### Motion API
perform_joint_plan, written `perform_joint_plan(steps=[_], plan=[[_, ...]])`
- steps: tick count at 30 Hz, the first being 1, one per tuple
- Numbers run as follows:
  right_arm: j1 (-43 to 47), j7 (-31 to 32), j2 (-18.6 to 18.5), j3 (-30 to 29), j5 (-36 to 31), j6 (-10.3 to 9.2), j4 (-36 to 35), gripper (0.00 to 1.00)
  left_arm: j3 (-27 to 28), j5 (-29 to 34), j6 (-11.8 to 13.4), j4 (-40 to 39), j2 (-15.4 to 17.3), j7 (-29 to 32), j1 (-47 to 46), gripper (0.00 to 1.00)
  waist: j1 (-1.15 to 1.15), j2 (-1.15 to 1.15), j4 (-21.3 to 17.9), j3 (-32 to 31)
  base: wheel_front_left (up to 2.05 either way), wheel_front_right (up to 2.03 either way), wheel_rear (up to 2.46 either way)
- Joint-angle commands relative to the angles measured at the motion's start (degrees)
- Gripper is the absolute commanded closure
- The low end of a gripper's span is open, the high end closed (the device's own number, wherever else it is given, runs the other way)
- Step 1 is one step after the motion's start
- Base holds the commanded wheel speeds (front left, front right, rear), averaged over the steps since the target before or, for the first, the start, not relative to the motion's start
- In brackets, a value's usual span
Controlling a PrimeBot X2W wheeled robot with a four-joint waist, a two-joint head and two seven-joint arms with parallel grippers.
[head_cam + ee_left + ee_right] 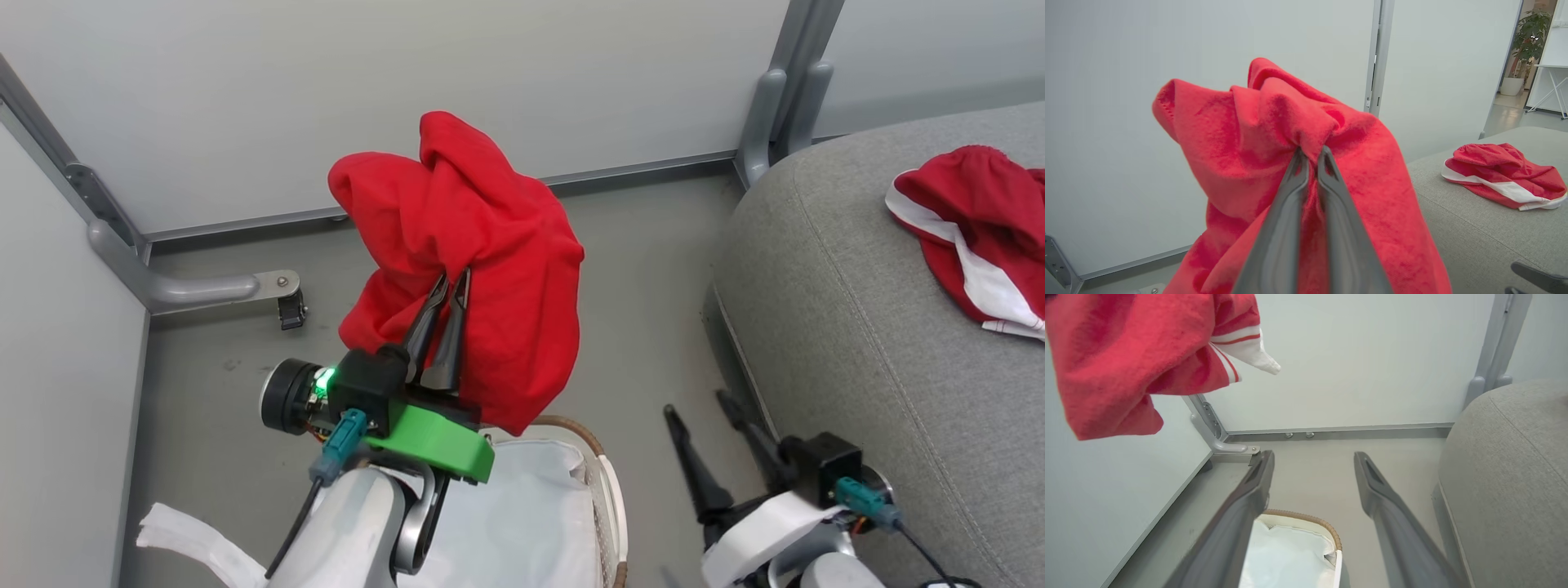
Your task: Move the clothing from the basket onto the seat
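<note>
The left gripper (451, 278) pinches a fold of a red garment (506, 237) between fingers (426, 322) pressed together, holding it up above the basket (611, 490), its lower hem apparently clear of the brown rim, though the arm hides part of that edge. The right gripper (695, 403) hangs spread wide between the basket and the seat (857, 327). A second red garment (971, 212) with white stripes lies crumpled on the seat
</note>
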Motion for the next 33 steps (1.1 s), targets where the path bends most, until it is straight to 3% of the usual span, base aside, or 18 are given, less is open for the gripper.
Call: perform_joint_plan(steps=[1, 12, 21, 22, 23, 24, 33], plan=[[0.65, -0.10, -0.30, 1.50, -0.25, -0.08, -0.87, 0.00, -0.18, 0.33, 0.33, -0.69, 0.14, -0.03, 1.16, 1.00, 0.01, 0.00, -0.01, -0.16, 0.00, 0.00, 0.00], [-5.86, -0.10, -0.07, 13.62, 7.02, -0.08, -10.64, 0.00, -2.15, -0.44, 0.17, -2.88, 0.12, -0.03, 1.94, 1.00, 0.01, 0.00, 0.76, 0.06, 0.00, 0.00, 0.00], [-11.71, -0.10, 0.37, 17.21, 10.27, -0.07, -6.08, 0.00, -5.46, -2.33, -0.08, -3.23, 0.12, -0.03, 0.71, 1.00, 0.01, 0.00, 2.84, 0.76, 0.00, 0.00, 0.00], [-12.30, -0.10, 0.34, 17.50, 11.08, -0.07, -5.46, 0.27, -5.96, -2.67, -0.21, -3.20, 0.11, -0.03, 0.61, 1.00, 0.01, 0.00, 3.10, 0.84, 0.00, 0.00, 0.00], [-12.66, -0.10, 0.30, 17.61, 11.43, -0.08, -5.03, 0.80, -6.27, -2.89, -0.28, -3.20, 0.12, -0.03, 0.52, 1.00, 0.01, 0.00, 3.28, 0.89, 0.00, 0.00, 0.00], [-13.22, -0.10, 0.27, 17.88, 11.79, -0.08, -4.51, 1.00, -6.62, -3.23, -0.38, -3.19, 0.11, -0.03, 0.42, 1.00, 0.01, 0.00, 3.49, 0.95, 0.00, 0.00, 0.00], [-13.81, -0.10, 0.31, 16.31, 13.11, -0.08, -4.62, 1.00, -7.60, -3.57, 0.07, -2.62, 0.11, -0.03, -0.07, 1.00, 0.01, 0.00, 2.88, 1.44, 0.00, 0.00, 0.00]])
